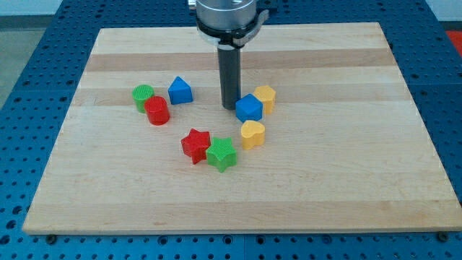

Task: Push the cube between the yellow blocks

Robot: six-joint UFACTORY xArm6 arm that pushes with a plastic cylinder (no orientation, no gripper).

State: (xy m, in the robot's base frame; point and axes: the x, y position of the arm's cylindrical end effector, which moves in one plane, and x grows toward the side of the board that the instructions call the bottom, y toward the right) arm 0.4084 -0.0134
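A blue cube (248, 107) sits near the board's middle. A yellow hexagonal block (265, 97) touches it on the upper right. A yellow heart-shaped block (252, 134) lies just below the cube, a small gap apart. My tip (229, 107) stands just left of the blue cube, touching or almost touching its left side. The rod (230, 72) rises straight up from there to the arm's mount at the view's top.
A blue triangular block (180, 91), a green cylinder (143, 95) and a red cylinder (157, 111) lie to the left. A red star (195, 145) and a green star (221, 154) touch each other below the cube. The wooden board (346, 166) rests on a blue perforated table.
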